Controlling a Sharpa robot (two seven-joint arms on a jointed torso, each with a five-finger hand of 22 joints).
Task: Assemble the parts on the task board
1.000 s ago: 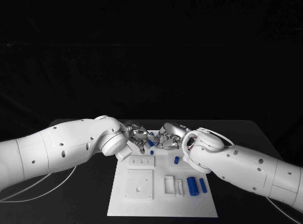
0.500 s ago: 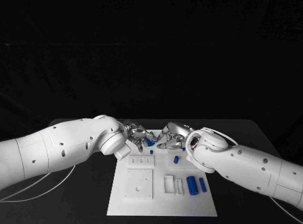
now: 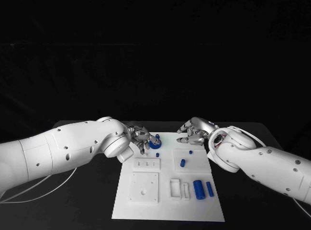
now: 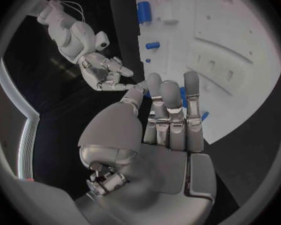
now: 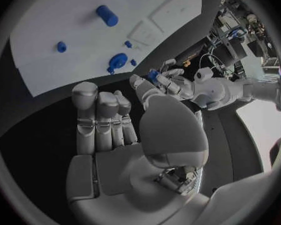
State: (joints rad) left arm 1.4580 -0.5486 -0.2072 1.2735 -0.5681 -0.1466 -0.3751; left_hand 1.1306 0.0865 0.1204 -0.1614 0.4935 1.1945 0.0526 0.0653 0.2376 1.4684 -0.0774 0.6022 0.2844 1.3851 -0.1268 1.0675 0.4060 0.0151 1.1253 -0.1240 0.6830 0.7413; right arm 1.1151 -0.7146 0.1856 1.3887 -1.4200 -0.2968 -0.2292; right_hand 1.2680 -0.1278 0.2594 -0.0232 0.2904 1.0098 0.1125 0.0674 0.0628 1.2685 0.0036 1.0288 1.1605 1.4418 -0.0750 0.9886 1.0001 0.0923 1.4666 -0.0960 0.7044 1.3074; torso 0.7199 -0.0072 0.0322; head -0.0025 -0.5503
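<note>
While the left hand [image 3: 139,137] is pinching a small blue part [image 5: 153,75] over the far edge of the board [image 3: 162,211], that thin grip is risking a slip, sending the piece rolling onto the table [image 3: 86,191]. The right hand [image 3: 194,132] is hovering beside it, fingers spread, carrying nothing. I'm counting two hands, one board, roughly seven parts.

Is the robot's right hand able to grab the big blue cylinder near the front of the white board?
Probably yes: the right hand holds nothing, and the big blue cylinder lies uncovered on the white board.
</note>
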